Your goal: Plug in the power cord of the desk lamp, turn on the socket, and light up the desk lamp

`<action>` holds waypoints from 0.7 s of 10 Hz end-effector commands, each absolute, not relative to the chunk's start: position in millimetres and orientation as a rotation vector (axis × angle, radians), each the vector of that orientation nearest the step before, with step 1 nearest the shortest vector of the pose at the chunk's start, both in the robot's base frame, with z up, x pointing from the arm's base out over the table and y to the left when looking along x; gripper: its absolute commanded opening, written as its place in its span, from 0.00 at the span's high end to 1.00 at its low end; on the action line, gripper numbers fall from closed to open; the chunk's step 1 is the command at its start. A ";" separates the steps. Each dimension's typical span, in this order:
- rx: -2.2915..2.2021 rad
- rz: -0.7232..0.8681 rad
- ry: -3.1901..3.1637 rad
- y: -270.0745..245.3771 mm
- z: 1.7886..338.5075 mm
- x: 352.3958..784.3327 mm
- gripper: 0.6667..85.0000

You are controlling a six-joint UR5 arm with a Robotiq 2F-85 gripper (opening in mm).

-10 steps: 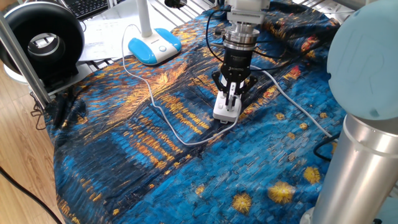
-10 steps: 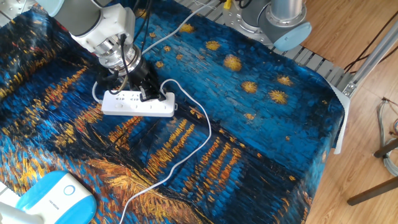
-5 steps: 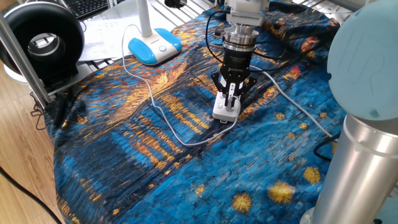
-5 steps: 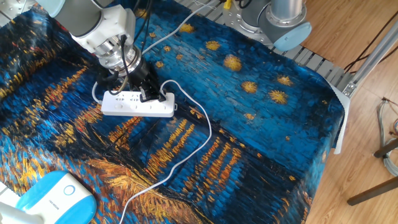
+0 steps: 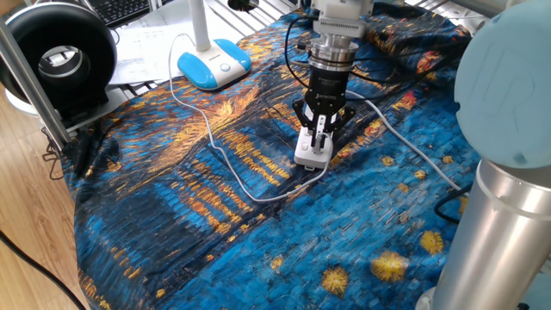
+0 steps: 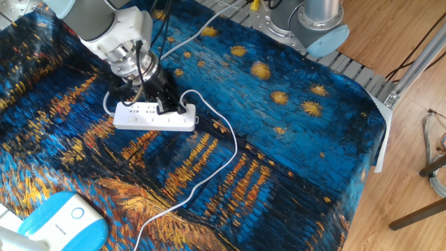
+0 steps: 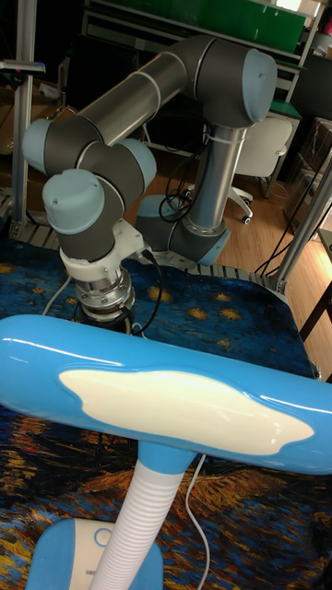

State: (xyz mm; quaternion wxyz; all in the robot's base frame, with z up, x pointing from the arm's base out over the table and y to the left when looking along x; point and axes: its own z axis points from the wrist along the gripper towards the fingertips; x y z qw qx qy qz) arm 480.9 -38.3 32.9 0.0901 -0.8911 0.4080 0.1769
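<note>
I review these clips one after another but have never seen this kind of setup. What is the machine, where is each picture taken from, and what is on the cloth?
It is one jointed arm with a two-finger tool at its tip. Two pictures look down at the table from opposite sides; the tall one looks past the lamp head toward the arm. On the blue painted cloth lie a white socket, a thin white cord running from the lamp to the socket, and the lamp itself. The tool stands straight down on the socket; whether it grips anything is unclear. The lamp appears unlit.

arm: bent, reaching down | wrist: vertical | hand point(image 5: 320, 129): pointing down, fingers close together
</note>
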 end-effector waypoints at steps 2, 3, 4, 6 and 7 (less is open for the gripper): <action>-2.642 0.505 1.237 -37.3 31.3 486.7 0.99; -2.645 0.499 1.240 -38.5 30.7 487.5 0.99; -2.650 0.496 1.241 -39.6 29.8 487.8 0.99; -2.660 0.479 1.247 -43.3 25.3 489.9 0.99; -2.655 0.477 1.245 -41.4 22.9 490.5 0.99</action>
